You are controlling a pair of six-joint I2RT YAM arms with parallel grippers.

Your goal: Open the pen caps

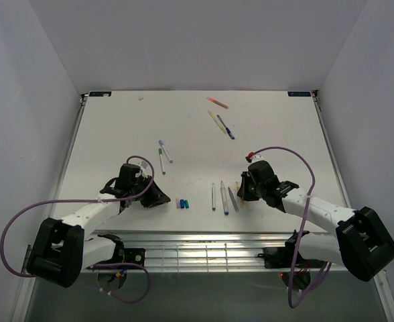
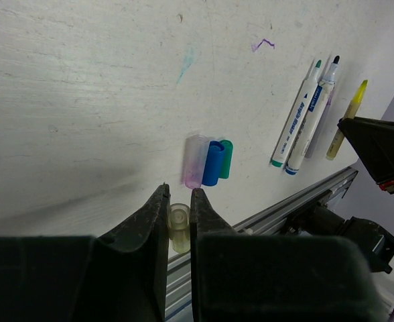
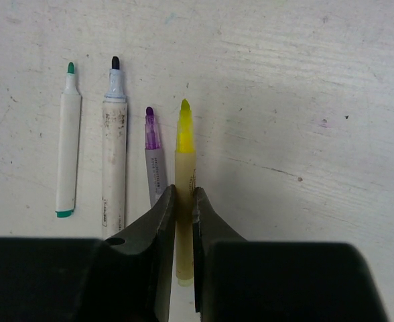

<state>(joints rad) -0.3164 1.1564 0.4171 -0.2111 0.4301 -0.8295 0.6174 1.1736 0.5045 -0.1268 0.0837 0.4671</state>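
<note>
My left gripper (image 2: 179, 191) (image 1: 158, 196) is shut on a pale yellow-white pen cap (image 2: 179, 227), held just above the table near its front edge. Right ahead of it, purple (image 2: 196, 161), blue (image 2: 213, 163) and teal-green (image 2: 225, 159) pen caps lie side by side on the table (image 1: 183, 202). My right gripper (image 3: 183, 191) (image 1: 242, 191) is shut on the barrel of an uncapped yellow pen (image 3: 185, 134). This pen lines up beside three uncapped pens: purple-tipped (image 3: 153, 157), black-tipped (image 3: 114, 154) and green-tipped (image 3: 68, 141).
Two more pens (image 1: 163, 155) lie at mid-table on the left, and three pens (image 1: 220, 117) lie farther back, just right of centre. A slotted metal rail (image 1: 204, 251) runs along the table's front edge, just below both grippers. White walls enclose the table.
</note>
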